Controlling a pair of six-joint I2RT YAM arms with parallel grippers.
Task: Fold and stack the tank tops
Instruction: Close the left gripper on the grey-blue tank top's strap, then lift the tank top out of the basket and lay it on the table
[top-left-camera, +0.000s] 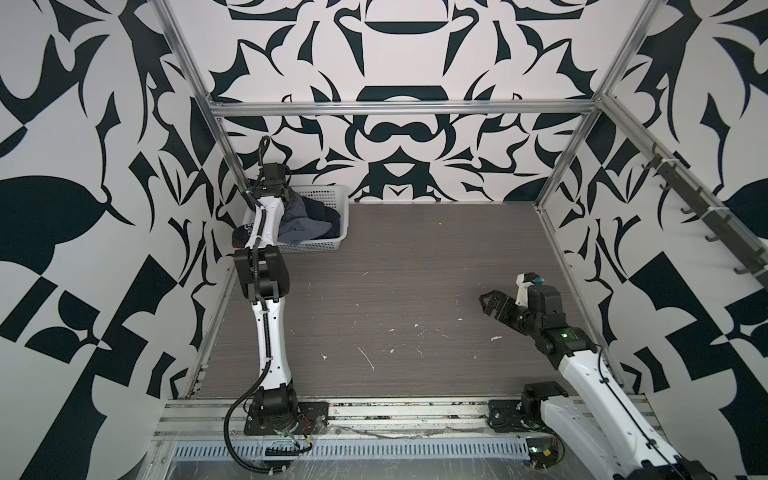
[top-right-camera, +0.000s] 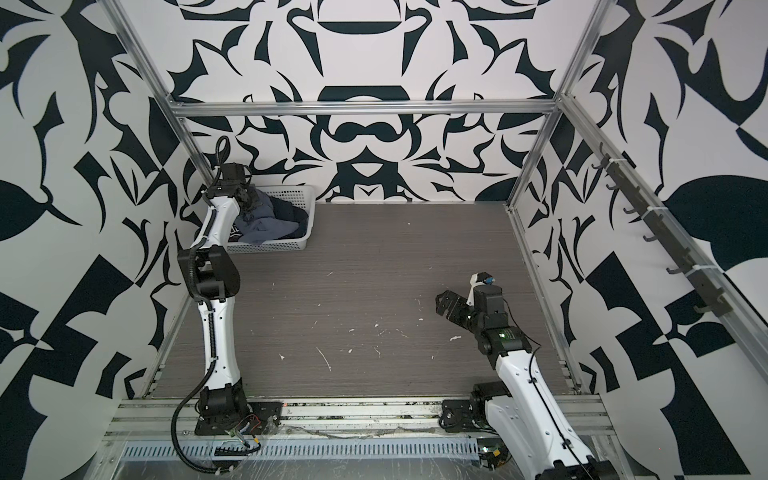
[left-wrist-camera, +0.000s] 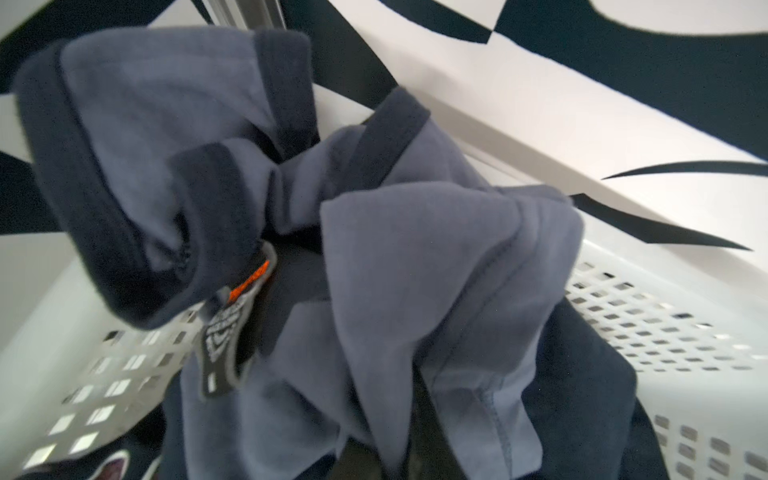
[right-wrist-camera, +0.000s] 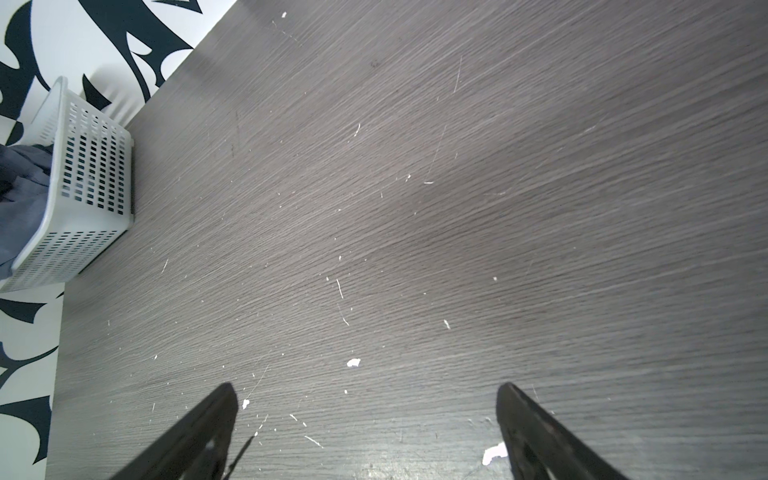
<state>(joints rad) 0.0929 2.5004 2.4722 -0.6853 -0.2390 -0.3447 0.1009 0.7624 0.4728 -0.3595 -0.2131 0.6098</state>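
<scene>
Covering the enclosure's floor, the table (top-left-camera: 395, 270) is dark grey wood-grain, flecked with white chips and scratches, mostly toward the near side. Walls (top-left-camera: 62, 124) in bold black-and-white print close it in on three sides, with an aluminium frame (top-left-camera: 395, 109) along the edges and a hook rail (top-left-camera: 706, 216) on the right wall. The basket (top-left-camera: 328, 245) sits in the table's far left corner. The grey top (left-wrist-camera: 415, 257) and navy top (left-wrist-camera: 582, 374) lie crumpled inside it, grey uppermost. The left gripper (top-left-camera: 286, 197) is in the basket, closed on the bunched grey top. The right gripper (right-wrist-camera: 368, 390) hangs wide open over the table's right side, holding nothing.
</scene>
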